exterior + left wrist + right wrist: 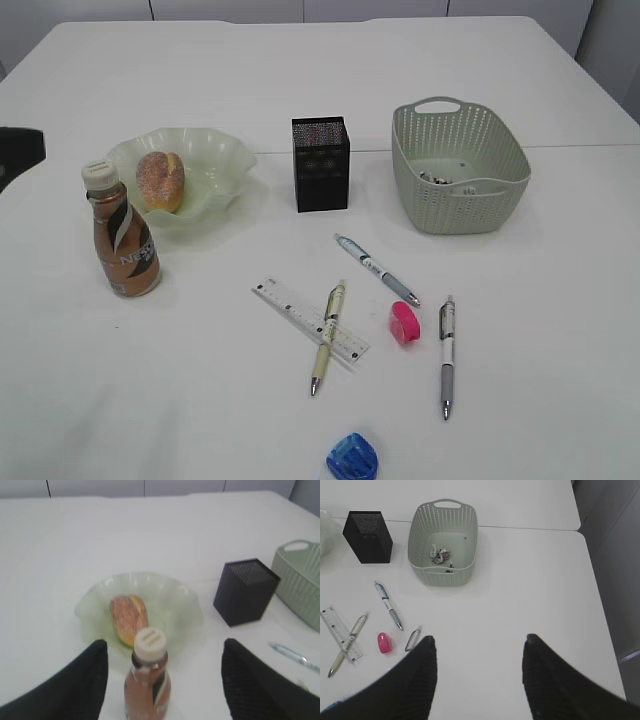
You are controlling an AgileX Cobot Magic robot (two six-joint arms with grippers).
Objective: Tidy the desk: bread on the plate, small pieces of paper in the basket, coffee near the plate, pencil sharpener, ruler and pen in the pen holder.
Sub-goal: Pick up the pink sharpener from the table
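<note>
While unheld, coffee [125, 243] beside plate [215, 160]

- A plain indoor test or lab-like room set up as a desk scene: the desk [300, 80] is a broad white tabletop, with a seam running across it from 9 to 3 o'clock.
- At 12 o'clock, past the far edge, pale wall panels [300, 8] with thin vertical joints close off the view.
- Office-desk items lie about: a black mesh pen holder [320, 163] near the centre, with pens [376, 269], a ruler [309, 319] and a pink pencil sharpener [405, 322] towards 6 o'clock.
- At 3 o'clock in the right wrist view, grey floor [615, 580] shows beyond the table edge.
</note>
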